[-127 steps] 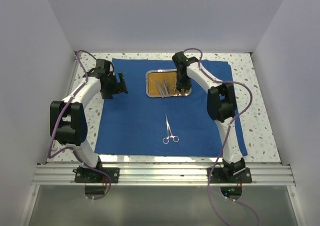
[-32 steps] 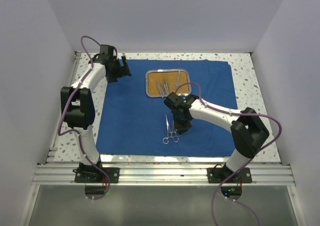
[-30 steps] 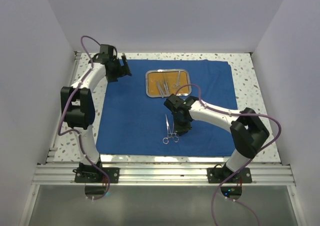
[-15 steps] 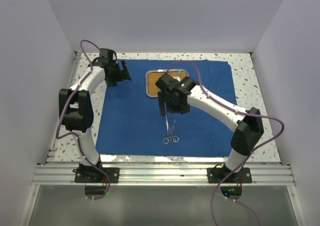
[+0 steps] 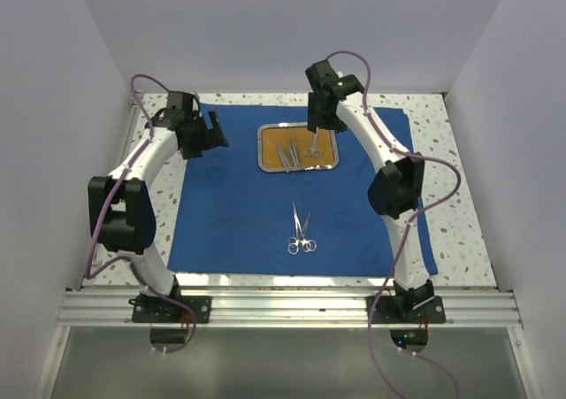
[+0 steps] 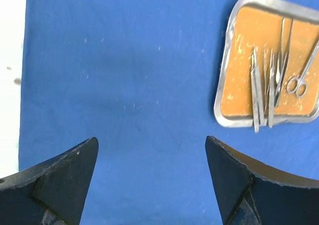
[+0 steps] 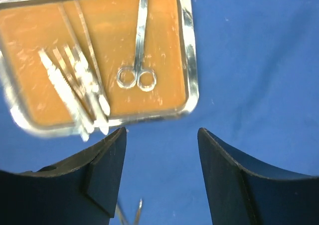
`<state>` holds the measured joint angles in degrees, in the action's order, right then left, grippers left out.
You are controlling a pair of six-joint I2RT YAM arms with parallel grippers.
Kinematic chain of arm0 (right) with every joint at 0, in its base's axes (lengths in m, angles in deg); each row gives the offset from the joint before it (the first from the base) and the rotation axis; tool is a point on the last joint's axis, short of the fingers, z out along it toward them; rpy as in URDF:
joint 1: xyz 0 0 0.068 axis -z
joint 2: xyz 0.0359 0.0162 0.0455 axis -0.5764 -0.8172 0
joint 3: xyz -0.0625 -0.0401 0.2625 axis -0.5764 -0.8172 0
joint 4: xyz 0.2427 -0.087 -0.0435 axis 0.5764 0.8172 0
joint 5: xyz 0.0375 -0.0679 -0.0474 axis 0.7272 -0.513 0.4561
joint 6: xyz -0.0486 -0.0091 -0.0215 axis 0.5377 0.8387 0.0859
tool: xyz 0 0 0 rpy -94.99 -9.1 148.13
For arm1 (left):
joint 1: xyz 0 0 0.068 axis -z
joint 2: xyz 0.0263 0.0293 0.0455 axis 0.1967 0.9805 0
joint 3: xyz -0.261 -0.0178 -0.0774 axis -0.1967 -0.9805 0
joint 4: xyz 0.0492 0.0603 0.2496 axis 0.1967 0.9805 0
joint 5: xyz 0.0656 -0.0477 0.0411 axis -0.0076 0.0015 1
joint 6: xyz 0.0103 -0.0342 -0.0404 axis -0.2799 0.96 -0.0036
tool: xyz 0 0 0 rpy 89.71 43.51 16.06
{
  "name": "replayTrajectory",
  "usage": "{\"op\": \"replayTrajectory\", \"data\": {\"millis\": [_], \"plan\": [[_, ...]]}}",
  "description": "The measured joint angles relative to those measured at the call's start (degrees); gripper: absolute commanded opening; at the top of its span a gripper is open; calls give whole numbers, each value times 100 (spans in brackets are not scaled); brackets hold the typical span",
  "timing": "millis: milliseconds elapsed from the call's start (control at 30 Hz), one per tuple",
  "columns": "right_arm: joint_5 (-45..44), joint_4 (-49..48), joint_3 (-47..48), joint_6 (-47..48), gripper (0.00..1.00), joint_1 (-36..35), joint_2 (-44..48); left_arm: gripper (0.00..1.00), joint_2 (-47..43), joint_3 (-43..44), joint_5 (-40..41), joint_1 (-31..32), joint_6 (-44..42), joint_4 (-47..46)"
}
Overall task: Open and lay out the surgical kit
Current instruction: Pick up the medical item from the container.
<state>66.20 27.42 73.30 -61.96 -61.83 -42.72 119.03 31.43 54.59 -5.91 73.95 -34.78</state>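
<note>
The royal-blue cloth (image 5: 230, 213) lies spread flat on the table. At its far middle sits the steel tray (image 5: 298, 128) with an orange-brown floor, holding ring-handled scissors (image 5: 313, 144) and several thin silver instruments (image 5: 285, 156). Two ring-handled instruments (image 5: 301, 233) lie side by side on the cloth nearer the arms. My right gripper (image 5: 320, 120) hangs over the tray's far right edge, open and empty; its view shows the tray rim (image 7: 189, 60) and scissors (image 7: 139, 45) ahead of the gripper (image 7: 162, 132). My left gripper (image 5: 208, 135) hovers open over the cloth's far left corner, the tray rim (image 6: 224, 85) to its right.
Speckled tabletop (image 5: 451, 204) shows around the cloth on the left, right and far sides. White walls close in the table on three sides. A metal rail (image 5: 283, 306) carrying both arm bases runs along the near edge.
My right gripper was shut low over the cloth beside the ring-handled instrument; it has opened, left a second instrument there, and swung back up over the tray. The left arm shifted slightly.
</note>
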Motion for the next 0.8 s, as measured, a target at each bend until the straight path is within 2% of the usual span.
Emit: {"op": "replayTrajectory", "data": {"millis": [100, 200, 333, 800], "plan": [[118, -59, 697, 81, 62, 136, -935, 92, -184, -249, 11, 0, 2, 15], [264, -184, 962, 120, 62, 236, -1508, 92, -302, -505, 11, 0, 2, 46], [393, -459, 964, 122, 62, 295, -1742, 92, -356, -726, 20, 0, -7, 142], [529, -1276, 1180, -66, 49, 308, -2483, 92, -367, -793, 111, 0, -205, 304]]}}
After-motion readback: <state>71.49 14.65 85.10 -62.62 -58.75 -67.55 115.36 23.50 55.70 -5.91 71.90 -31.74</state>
